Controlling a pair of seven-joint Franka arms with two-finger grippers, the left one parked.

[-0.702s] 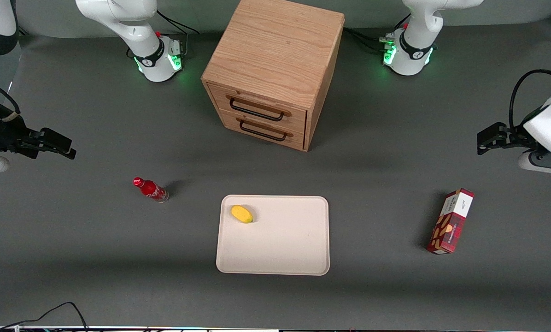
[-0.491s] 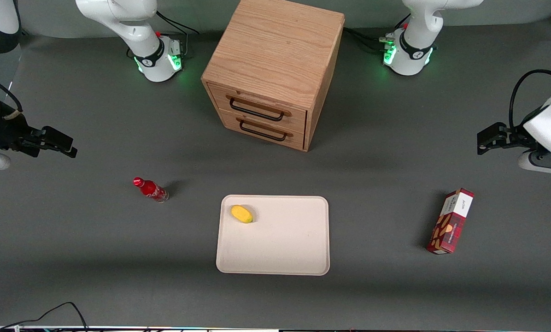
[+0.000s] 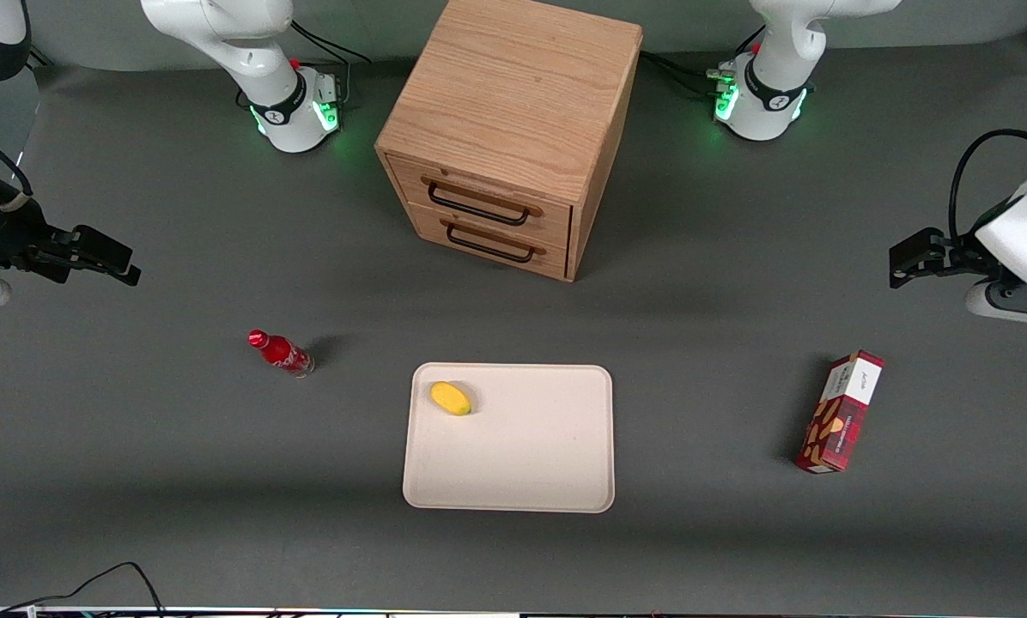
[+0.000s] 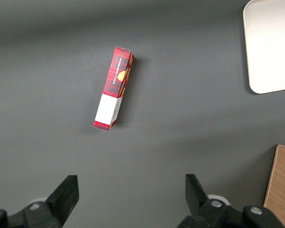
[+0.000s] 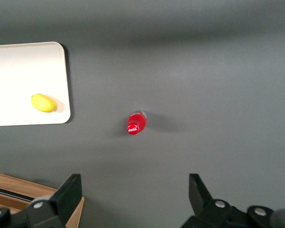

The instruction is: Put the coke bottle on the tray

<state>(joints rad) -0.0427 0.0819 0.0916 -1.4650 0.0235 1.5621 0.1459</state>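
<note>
The coke bottle (image 3: 280,353) (image 5: 136,123), small, red and red-capped, stands upright on the grey table beside the tray (image 3: 522,463) (image 5: 19,99), toward the working arm's end. The tray is large, flat and cream-white, with a yellow fruit (image 3: 450,398) (image 5: 43,103) lying on it. My gripper (image 3: 101,261) (image 5: 133,192) hangs open above the table at the working arm's end, well apart from the bottle and farther from the front camera than it. Nothing is between its fingers.
A wooden two-drawer cabinet (image 3: 513,129) stands farther from the front camera than the tray, both drawers shut. A red-and-white snack box (image 3: 840,412) (image 4: 115,88) lies toward the parked arm's end. A black cable (image 3: 93,584) lies at the table's near edge.
My gripper has drifted slightly up in the front view, away from the front camera. The bottle, tray and fruit have not moved.
</note>
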